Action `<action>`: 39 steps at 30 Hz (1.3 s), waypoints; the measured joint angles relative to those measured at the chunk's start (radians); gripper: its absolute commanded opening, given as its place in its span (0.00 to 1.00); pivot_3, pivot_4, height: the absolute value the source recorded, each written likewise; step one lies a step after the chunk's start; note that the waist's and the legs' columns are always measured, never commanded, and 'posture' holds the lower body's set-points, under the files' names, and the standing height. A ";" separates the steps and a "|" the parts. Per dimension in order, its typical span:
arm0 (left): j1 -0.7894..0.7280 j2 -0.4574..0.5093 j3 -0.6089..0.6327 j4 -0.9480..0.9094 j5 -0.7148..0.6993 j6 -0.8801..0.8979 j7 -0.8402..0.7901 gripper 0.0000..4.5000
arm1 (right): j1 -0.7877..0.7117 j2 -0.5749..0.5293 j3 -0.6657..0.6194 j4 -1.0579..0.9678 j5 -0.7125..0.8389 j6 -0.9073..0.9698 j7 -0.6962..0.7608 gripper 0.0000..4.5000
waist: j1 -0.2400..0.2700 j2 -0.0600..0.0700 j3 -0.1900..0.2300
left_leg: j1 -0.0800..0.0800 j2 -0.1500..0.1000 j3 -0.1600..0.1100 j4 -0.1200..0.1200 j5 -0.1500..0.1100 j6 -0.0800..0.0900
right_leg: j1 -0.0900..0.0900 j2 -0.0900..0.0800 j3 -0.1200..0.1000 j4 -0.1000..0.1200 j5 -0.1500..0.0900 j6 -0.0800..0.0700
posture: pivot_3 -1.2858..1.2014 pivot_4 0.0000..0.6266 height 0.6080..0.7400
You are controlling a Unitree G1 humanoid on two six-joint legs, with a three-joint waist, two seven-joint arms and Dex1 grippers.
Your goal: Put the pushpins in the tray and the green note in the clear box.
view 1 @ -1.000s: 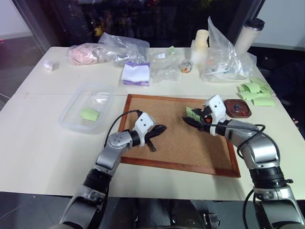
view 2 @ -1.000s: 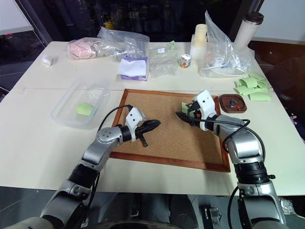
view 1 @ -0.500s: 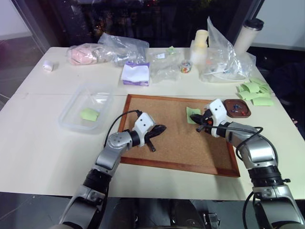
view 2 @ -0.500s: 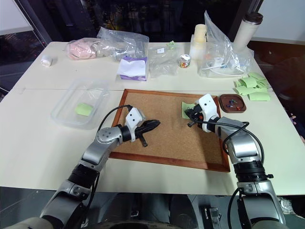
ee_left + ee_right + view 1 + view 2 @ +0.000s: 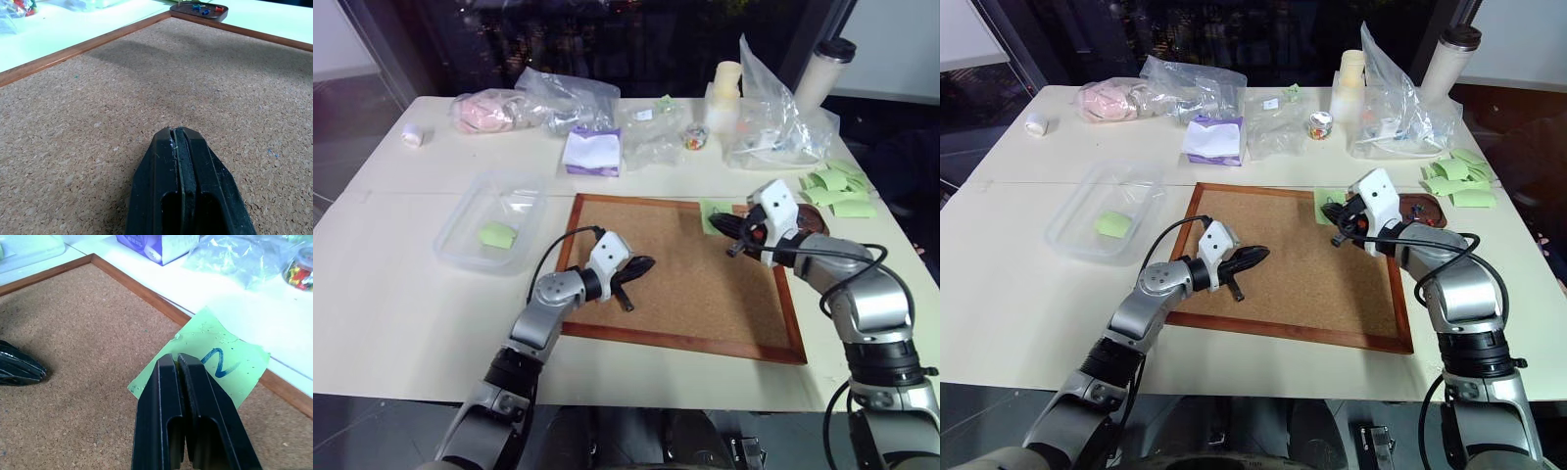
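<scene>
Nearest, left tool shut and empty, low over the cork board, pointing toward its middle with bare cork all round. Further right, right tool also pinched shut, raised above the board's far right part; whether a pin sits between the tips, cannot tell. Just beyond it the green note, flat, marked with blue ink, its whole far edge over the board's far frame. Tray just off the board's far right corner, pushpins lying inside. Clear box well left of the board, a green paper inside. Farther back: heaped green papers, plastic bags, purple packet.
</scene>
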 measured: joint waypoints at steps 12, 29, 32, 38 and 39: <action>-0.171 -0.192 0.238 -0.076 -0.315 0.367 0.121 0.79 | 0.111 -0.067 0.000 -0.303 0.057 0.118 0.000 0.00 | -0.002 -0.007 0.004 | -0.004 -0.001 -0.002 0.000 0.000 0.000 | -0.002 -0.001 -0.002 -0.001 0.000 0.000 | 0.52 0.24 1.00; -0.237 -0.295 0.402 0.024 -0.595 0.777 0.271 0.99 | 0.123 -0.076 0.041 -0.407 0.064 0.150 -0.039 0.00 | 0.000 -0.008 0.005 | -0.004 -0.002 -0.003 0.000 0.000 0.000 | -0.003 -0.001 -0.002 -0.001 0.000 0.000 | 0.52 0.24 1.00; -0.243 -0.305 0.403 0.035 -0.596 0.791 0.282 0.81 | 0.124 -0.076 0.041 -0.413 0.064 0.154 -0.044 0.00 | 0.001 -0.008 0.005 | -0.004 -0.002 -0.003 0.000 0.000 0.000 | -0.002 -0.001 -0.002 -0.001 0.000 0.000 | 0.52 0.24 1.00; -0.243 -0.309 0.415 0.042 -0.621 0.813 0.286 0.19 | 0.124 -0.076 0.041 -0.419 0.065 0.166 -0.051 0.00 | 0.001 -0.008 0.005 | -0.004 -0.002 -0.003 0.000 0.000 0.000 | -0.003 -0.001 -0.002 -0.001 0.000 0.000 | 0.52 0.24 1.00; -0.243 -0.310 0.416 0.042 -0.626 0.815 0.286 0.07 | 0.124 -0.076 0.041 -0.419 0.065 0.166 -0.052 0.00 | 0.001 -0.008 0.005 | -0.004 -0.002 -0.003 0.000 0.000 0.000 | -0.003 -0.001 -0.002 -0.001 0.000 0.000 | 0.52 0.24 1.00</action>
